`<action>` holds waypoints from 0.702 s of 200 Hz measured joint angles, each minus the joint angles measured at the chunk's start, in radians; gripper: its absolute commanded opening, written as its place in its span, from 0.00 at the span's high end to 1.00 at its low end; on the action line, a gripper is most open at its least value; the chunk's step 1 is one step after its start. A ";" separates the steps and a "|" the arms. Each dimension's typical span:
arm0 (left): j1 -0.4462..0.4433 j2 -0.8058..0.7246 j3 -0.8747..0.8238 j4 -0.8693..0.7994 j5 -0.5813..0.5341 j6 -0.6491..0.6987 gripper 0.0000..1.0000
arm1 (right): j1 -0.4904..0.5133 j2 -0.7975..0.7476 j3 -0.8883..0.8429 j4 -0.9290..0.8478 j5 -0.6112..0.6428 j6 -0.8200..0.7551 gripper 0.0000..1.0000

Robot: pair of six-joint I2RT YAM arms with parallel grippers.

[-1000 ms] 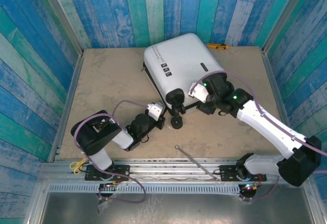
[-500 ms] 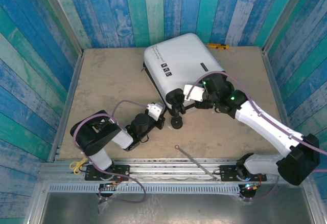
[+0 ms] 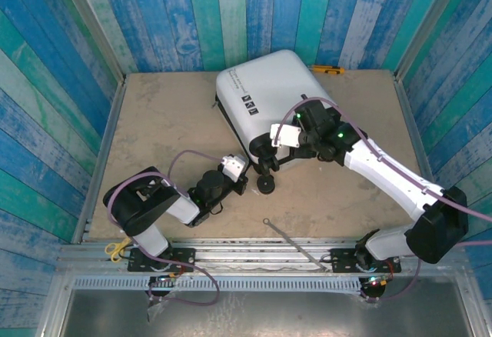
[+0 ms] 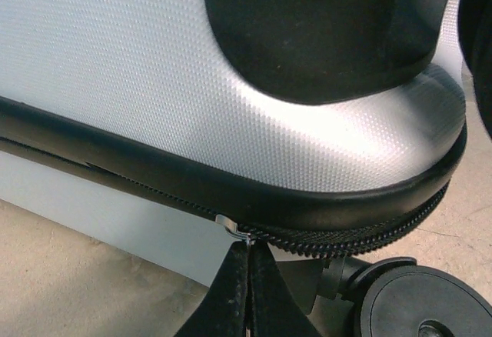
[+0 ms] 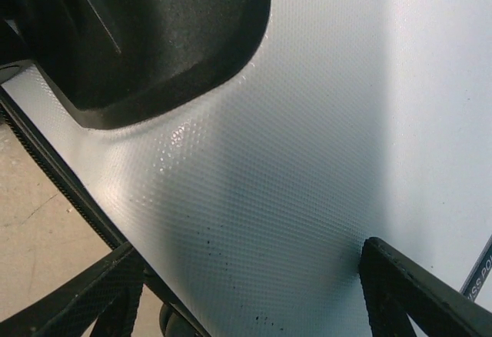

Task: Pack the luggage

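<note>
The luggage (image 3: 269,91) is a white hard-shell suitcase lying shut and flat at the back of the table, wheels toward me. My left gripper (image 3: 244,182) sits low at its near corner. In the left wrist view that gripper (image 4: 247,251) is shut on the small metal zipper pull (image 4: 233,228), just under the black zipper band (image 4: 154,169) and beside a black wheel (image 4: 419,306). My right gripper (image 3: 286,138) hovers over the near end of the shell. In the right wrist view it (image 5: 250,279) stands open, fingers (image 5: 411,291) spread wide across the dotted white shell (image 5: 307,121) by the black wheel housing (image 5: 154,29).
A yellow and black tool (image 3: 327,68) lies behind the suitcase by the back wall. A thin metal rod (image 3: 288,237) rests near the table's front edge, and yellow scissors (image 3: 117,248) lie on the rail at front left. Painted plank walls close in three sides.
My right gripper has slid left and a little farther back over the suitcase's near end. The left arm has stayed put, still pinching the zipper pull.
</note>
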 measured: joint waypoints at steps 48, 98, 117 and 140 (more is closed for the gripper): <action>-0.016 0.000 0.008 -0.013 -0.023 0.055 1.00 | 0.000 0.003 0.002 -0.006 -0.010 0.006 0.30; -0.076 0.000 -0.018 0.030 -0.014 0.124 1.00 | 0.000 0.008 0.005 -0.008 -0.009 0.009 0.31; -0.100 0.000 -0.029 0.052 -0.027 0.159 1.00 | 0.000 0.015 0.017 -0.020 -0.008 0.014 0.32; -0.107 0.000 -0.032 0.056 -0.043 0.186 1.00 | 0.000 0.020 0.025 -0.029 -0.009 0.021 0.32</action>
